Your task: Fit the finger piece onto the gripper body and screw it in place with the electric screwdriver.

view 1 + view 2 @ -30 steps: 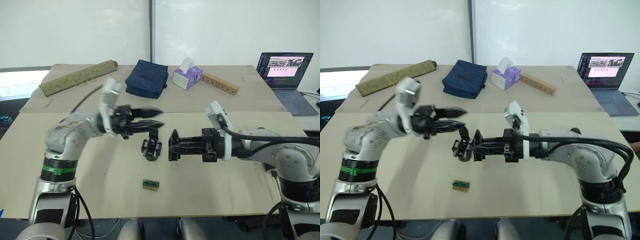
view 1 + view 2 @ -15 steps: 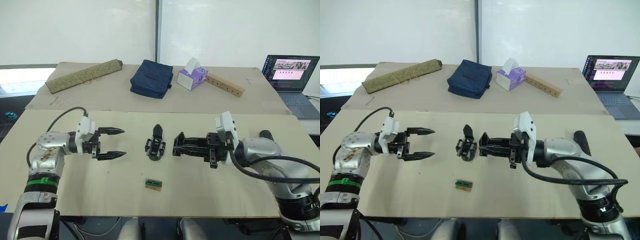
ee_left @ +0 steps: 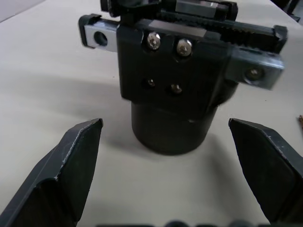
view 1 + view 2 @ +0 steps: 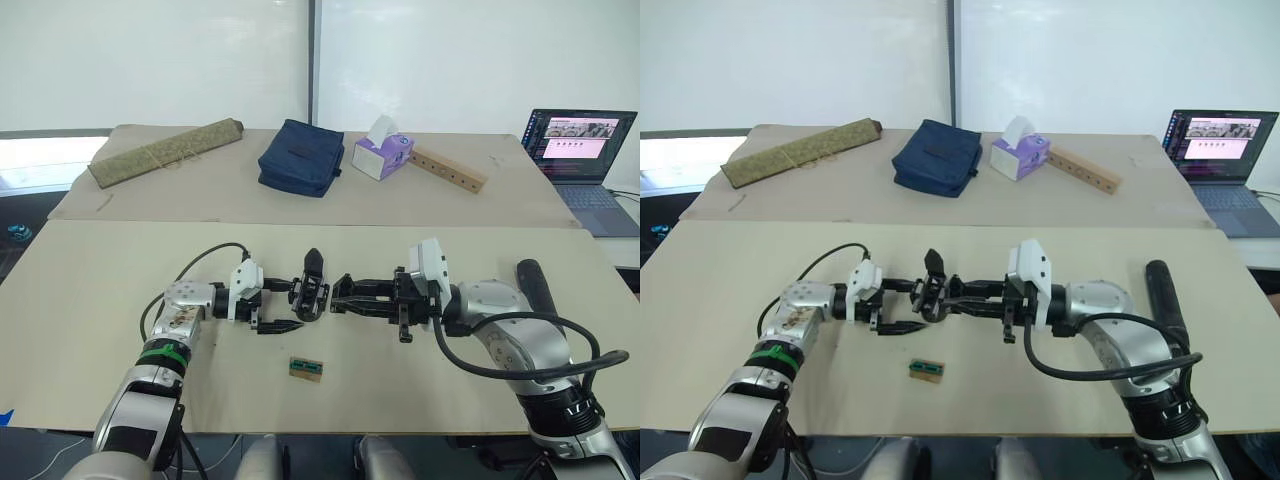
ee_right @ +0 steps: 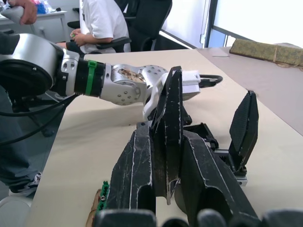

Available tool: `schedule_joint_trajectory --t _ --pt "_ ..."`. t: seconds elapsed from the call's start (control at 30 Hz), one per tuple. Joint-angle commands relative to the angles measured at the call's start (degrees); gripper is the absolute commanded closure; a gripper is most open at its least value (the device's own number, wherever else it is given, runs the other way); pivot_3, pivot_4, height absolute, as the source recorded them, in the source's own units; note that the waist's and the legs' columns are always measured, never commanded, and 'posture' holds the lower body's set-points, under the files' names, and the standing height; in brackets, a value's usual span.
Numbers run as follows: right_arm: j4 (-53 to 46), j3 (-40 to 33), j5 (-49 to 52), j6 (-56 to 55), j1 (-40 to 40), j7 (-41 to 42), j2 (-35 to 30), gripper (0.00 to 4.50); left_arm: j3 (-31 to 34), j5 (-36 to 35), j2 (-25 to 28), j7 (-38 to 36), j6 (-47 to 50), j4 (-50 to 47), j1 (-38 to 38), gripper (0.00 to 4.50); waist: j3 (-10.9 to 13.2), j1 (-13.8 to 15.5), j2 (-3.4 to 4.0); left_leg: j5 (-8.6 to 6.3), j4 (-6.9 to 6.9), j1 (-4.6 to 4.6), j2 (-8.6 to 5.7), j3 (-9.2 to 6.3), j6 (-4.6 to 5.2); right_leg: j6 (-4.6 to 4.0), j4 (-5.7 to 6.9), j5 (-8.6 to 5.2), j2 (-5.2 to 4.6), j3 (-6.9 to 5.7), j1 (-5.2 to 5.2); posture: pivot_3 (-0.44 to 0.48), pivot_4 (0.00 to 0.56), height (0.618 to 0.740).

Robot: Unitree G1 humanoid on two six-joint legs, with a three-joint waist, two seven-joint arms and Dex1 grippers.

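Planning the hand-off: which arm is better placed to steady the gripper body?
Left. Its open fingers already flank the gripper body, while the right gripper is shut on the finger piece.

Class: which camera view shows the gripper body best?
The left wrist view: the gripper body faces the camera with its screws and round motor end plain. The eye views show it small between both grippers; the right wrist view shows its upright finger.

Both eye views look forward and down from head height over the surface (image 4: 90, 300), sharing its whole spread. The left wrist view sits very close to the gripper body (image 3: 175, 90); the right wrist view faces it from the opposite side.
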Motion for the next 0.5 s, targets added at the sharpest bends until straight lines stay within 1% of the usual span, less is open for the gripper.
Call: schedule_joint_trajectory --t 0.03,0.2,0.3,0.33,0.4,0.5 --pt "-1.0 -0.9 0.0 -1.7 -0.1 0.3 0.3 4.17 -0.9 1.4 -1.1 -1.1 -2.3 1.9 -1.3 0.0 0.0 0.0 0.0 0.0 0.0 0.0 0.0 0.0 0.0 0.0 0.0 0.0 0.0 0.0 0.0 0.0 0.15 0.74" --pt "-1.3 -0.6 -0.5 -1.8 -0.4 -0.3 1.1 4.17 -1.0 2.9 -2.7 0.0 -4.1 4.9 -2.2 0.0 0.0 0.3 0.0 0.0 0.0 0.04 -0.02 -0.02 0.0 0.0 0.0 0.0 -0.02 0.0 0.07 0.0 0.15 0.74" --pt "-1.2 -0.3 -1.0 -1.9 -1.0 -0.5 1.8 4.17 -1.1 3.8 -2.8 0.4 -5.1 6.7 -2.8 0.85 0.0 0.6 0.01 0.0 0.01 0.05 -0.05 -0.01 0.0 0.02 -0.01 0.01 -0.04 0.0 0.1 0.0 0.15 0.74" --pt "-1.1 0.0 -1.2 -1.9 -1.4 -0.5 2.1 4.17 -1.0 3.9 -2.7 0.2 -5.5 7.2 -2.9 1.34 0.0 0.6 0.02 0.0 0.02 0.06 -0.05 -0.01 0.0 0.02 -0.01 0.01 -0.04 -0.01 0.11 0.0 0.15 0.74" --pt "-0.1 0.9 -2.0 -2.8 -3.0 -0.5 3.5 4.17 -1.1 4.5 -2.4 0.3 -6.4 8.8 -3.2 2.16 0.0 0.5 0.02 0.0 0.02 0.09 -0.05 -0.02 0.0 0.02 0.01 0.01 -0.04 0.0 0.12 0.0 0.15 0.74" --pt "3.0 3.2 -4.6 -5.1 -5.8 0.1 6.0 4.17 -1.5 5.1 -2.5 0.3 -6.9 10.2 -3.7 2.19 -0.1 0.4 0.03 0.01 0.05 0.15 -0.04 -0.01 0.0 0.02 0.16 0.01 -0.02 0.0 0.12 0.0 0.15 0.74"
